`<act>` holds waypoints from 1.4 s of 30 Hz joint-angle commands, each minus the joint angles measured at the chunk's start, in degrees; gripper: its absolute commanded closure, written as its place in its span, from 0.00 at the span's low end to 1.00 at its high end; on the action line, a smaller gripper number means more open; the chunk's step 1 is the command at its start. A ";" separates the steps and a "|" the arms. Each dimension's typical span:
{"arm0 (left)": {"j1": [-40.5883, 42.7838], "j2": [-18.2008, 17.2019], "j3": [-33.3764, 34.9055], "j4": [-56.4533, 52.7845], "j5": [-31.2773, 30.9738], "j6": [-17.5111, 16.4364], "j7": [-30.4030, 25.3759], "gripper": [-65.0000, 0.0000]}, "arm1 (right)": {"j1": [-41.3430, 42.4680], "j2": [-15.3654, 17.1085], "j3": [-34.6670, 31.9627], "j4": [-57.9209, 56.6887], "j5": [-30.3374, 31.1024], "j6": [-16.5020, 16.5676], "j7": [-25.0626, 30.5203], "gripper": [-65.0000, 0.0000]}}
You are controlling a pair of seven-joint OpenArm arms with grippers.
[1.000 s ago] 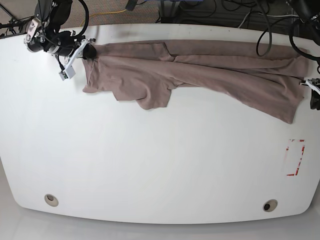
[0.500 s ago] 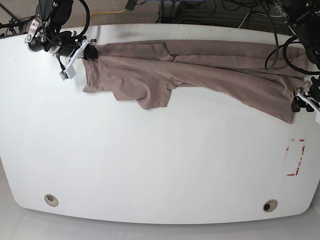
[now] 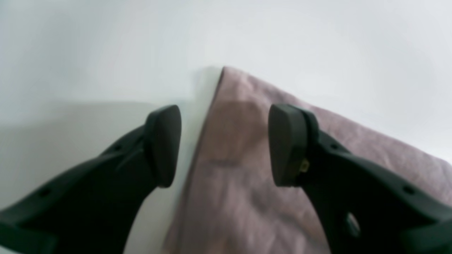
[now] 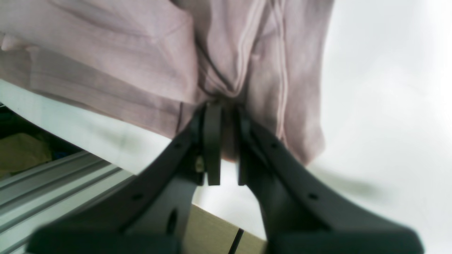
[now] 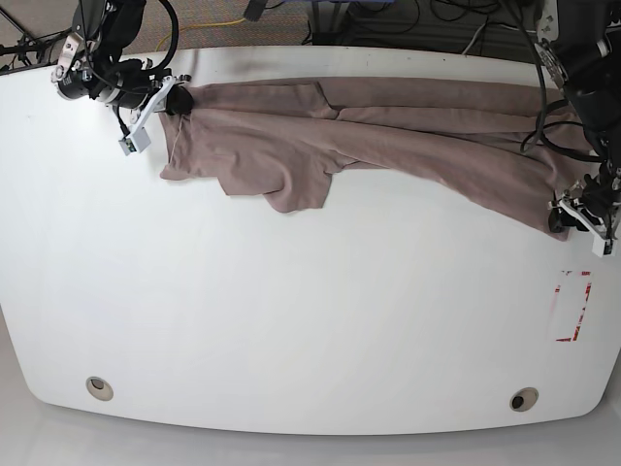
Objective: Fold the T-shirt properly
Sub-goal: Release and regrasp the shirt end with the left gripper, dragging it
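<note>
In the left wrist view, the left gripper (image 3: 224, 144) has its two black fingers (image 3: 164, 144) wide apart. They hang over a corner of the T-shirt (image 3: 254, 197). One finger is over the bare white table (image 3: 88, 53) and the other is over the cloth. Nothing is held between them.

In the right wrist view, the right gripper (image 4: 222, 141) is pressed together on a bunched fold of the T-shirt (image 4: 141, 56). The cloth spreads away from the pinch in creases. The table's edge (image 4: 88, 134) runs under the cloth here, with a metal rail (image 4: 53, 194) below it.

In the base view, the T-shirt (image 5: 388, 136) lies stretched out long along the far edge of the table (image 5: 310, 311). Its long line runs from the far left corner across to the right edge. The right gripper (image 5: 175, 97) pinches the end near the far left corner. A flap (image 5: 291, 184) droops toward the middle of the table. The other end slants to the right edge, where the left gripper (image 5: 579, 216) sits at its tip. A red marked box (image 5: 572, 306) is near the right edge, just below that gripper.
</note>
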 commanded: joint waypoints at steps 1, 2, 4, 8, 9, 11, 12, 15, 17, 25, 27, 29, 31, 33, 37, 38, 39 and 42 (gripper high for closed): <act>-1.34 -1.43 1.80 -0.80 -0.78 -0.10 -2.21 0.45 | 0.25 0.69 0.38 0.82 0.71 0.08 0.81 0.90; -1.43 -1.43 2.68 -0.88 -0.78 -0.10 -2.56 0.45 | 0.42 0.69 0.38 0.82 0.71 0.08 0.81 0.90; -1.43 -1.17 4.09 -0.88 -0.78 -0.10 -2.91 0.45 | 0.60 0.69 0.38 0.82 0.71 0.08 0.81 0.90; -1.43 -1.17 6.55 -0.97 -0.78 -0.10 -2.91 0.50 | 0.60 0.69 0.38 0.82 0.71 0.08 0.81 0.91; -1.34 -1.17 6.64 -0.97 -0.78 -0.10 -3.00 0.58 | 0.60 0.69 0.38 0.82 0.71 0.08 0.81 0.91; -1.34 -1.17 6.72 -1.06 -0.78 -0.10 -3.00 0.72 | 0.60 0.69 0.38 0.82 0.62 0.08 0.81 0.91; -1.34 -1.17 6.81 -1.06 -0.70 -0.10 -3.09 0.84 | 0.69 0.69 0.38 0.82 0.62 0.08 0.81 0.91; -1.34 -1.26 6.81 -0.88 -0.70 -0.10 -3.00 1.00 | 0.69 0.69 0.38 0.82 0.62 0.08 0.81 0.91; -1.34 -1.34 6.64 -0.71 -0.87 -0.10 -3.00 1.00 | 0.69 0.69 0.38 0.82 0.62 0.08 0.81 0.91; -0.11 -1.52 6.28 9.31 -1.05 -0.10 0.34 1.00 | 0.77 0.69 0.38 0.82 0.62 0.08 0.81 0.91; 1.56 -1.34 4.53 14.24 -1.14 -0.10 3.42 1.00 | 0.77 0.69 0.38 0.82 0.62 0.08 0.81 0.91; 2.97 -0.99 2.15 18.90 -1.14 -0.10 5.35 1.00 | 0.77 0.69 0.38 0.82 0.62 0.08 0.81 0.91; 4.72 0.15 0.31 23.20 -1.14 -0.10 7.46 1.00 | 0.77 0.69 0.38 0.82 0.62 0.08 0.81 0.91; 6.31 1.21 -0.84 27.78 -1.14 -0.10 10.10 1.00 | 1.13 0.69 0.38 0.82 0.53 0.08 0.81 0.91; 9.30 1.82 -3.30 35.78 -0.87 -0.10 15.29 1.00 | 1.30 0.69 0.38 0.82 0.53 0.08 0.81 0.91; 9.74 1.82 -3.91 37.01 -0.87 -0.10 16.16 1.00 | 1.48 0.69 0.38 0.82 0.53 0.08 0.81 0.91; 10.09 1.82 -4.18 37.80 -0.96 -0.10 16.78 1.00 | 1.48 0.69 0.38 0.82 0.53 0.08 0.81 0.91; 11.32 1.82 -5.06 40.88 -0.96 -0.10 19.42 1.00 | 1.92 0.69 0.38 0.82 0.53 0.08 0.81 0.91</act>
